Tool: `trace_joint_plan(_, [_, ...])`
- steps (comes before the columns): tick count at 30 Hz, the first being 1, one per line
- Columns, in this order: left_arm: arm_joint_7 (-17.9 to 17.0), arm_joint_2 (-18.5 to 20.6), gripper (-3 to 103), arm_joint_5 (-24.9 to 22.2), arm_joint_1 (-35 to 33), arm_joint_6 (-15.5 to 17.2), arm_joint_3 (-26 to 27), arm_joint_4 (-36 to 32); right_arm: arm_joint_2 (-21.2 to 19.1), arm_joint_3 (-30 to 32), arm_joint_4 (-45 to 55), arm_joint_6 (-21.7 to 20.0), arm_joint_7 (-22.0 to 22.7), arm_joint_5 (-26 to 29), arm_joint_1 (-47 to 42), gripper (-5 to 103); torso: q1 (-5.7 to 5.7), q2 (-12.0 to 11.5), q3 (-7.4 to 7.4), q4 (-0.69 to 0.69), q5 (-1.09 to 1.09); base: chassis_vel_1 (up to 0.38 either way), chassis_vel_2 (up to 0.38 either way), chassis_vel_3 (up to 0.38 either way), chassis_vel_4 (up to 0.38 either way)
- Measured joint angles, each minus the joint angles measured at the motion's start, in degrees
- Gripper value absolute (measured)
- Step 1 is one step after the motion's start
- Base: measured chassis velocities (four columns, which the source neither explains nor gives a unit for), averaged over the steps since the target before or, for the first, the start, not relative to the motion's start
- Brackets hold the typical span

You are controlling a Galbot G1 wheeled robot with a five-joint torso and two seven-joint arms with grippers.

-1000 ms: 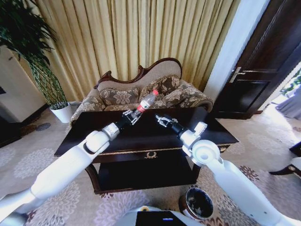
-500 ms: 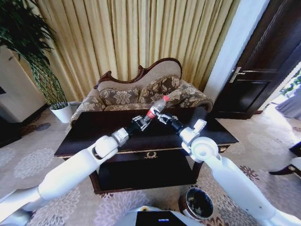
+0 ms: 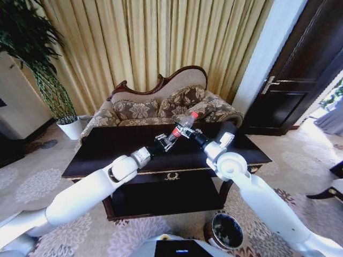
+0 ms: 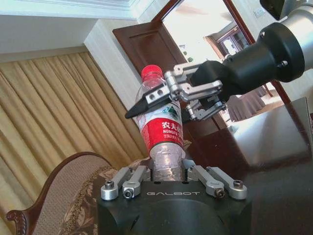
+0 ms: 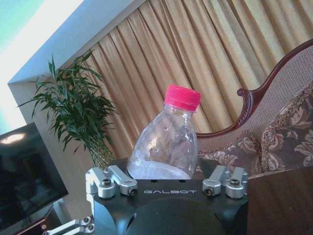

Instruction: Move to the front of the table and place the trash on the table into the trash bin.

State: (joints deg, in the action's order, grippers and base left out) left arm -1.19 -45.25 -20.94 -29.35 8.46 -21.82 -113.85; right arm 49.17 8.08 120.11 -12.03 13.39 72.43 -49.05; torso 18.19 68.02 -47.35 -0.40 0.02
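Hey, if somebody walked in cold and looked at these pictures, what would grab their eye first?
Two white arms meet above the dark table, both at one clear plastic bottle with a red cap. The left gripper is shut on its base, while the right gripper closes around its upper part. The trash bin waits on the carpet below.

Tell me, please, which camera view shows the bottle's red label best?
The left wrist view: the bottle faces it, label readable. The head view shows the label small; the right wrist view shows the cap and clear upper body.

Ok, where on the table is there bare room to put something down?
The table is bare toward the plant side and along the front gold trim. It is crowded at the sofa edge, where both the left end effector and right end effector meet at the bottle.
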Motion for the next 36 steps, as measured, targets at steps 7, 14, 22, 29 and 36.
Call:
trace_joint_plan(7, [-0.4,0.0,28,0.1,0.1,0.0,-0.1,0.2,0.2,0.0,-0.2,0.0,-0.4,-0.8,-0.2,52,0.00,0.0,0.00,0.00,0.00,0.000,0.000,0.000,0.000])
trace_joint_plan(14, [-3.0,0.1,28,-0.5,-0.2,2.8,-0.2,-1.2,0.3,0.0,-0.3,0.0,-0.6,-1.1,-0.4,40,0.00,0.0,0.00,0.00,0.00,0.000,0.000,0.000,0.000])
trace_joint_plan(22, [-4.9,0.2,46,-3.2,-0.7,5.4,0.1,-2.2,0.3,0.1,-0.4,0.1,-0.5,-1.6,-1.3,37,0.00,0.0,0.00,0.00,0.00,0.000,0.000,0.000,0.000])
trace_joint_plan(29, [-8.8,0.2,80,-6.0,-0.8,6.5,-0.2,-3.0,0.4,0.2,-0.2,0.1,-0.6,-2.1,-1.7,31,0.00,0.0,0.00,0.00,0.00,0.000,0.000,0.000,0.000])
trace_joint_plan(36, [-9.6,0.6,98,-9.8,-0.8,7.2,0.4,-5.1,0.2,0.3,-0.7,0.0,-0.6,-2.7,-1.8,31,0.00,0.0,0.00,0.00,-0.01,0.000,0.000,0.000,0.000])
